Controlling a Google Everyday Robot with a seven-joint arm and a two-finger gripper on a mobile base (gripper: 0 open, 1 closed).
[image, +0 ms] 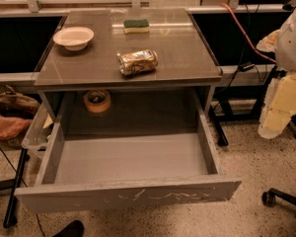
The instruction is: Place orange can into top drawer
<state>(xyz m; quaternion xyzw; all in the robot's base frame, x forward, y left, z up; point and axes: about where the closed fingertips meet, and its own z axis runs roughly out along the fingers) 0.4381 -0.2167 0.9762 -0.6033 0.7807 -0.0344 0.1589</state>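
One orange can, dented gold-and-silver metal, lying on its side mid-worktop; glossy grey-brown surface. Shallow round white bowl off to its left rear, green-and-yellow sponge behind. Below: top drawer pulled out, flat grey, boxy, white scratches on front panel. Tan tape roll inside drawer, at back left. Clear plastic bin against drawer's left side. Gripper pale, blocky, at right edge, well apart from can; grip state: open.
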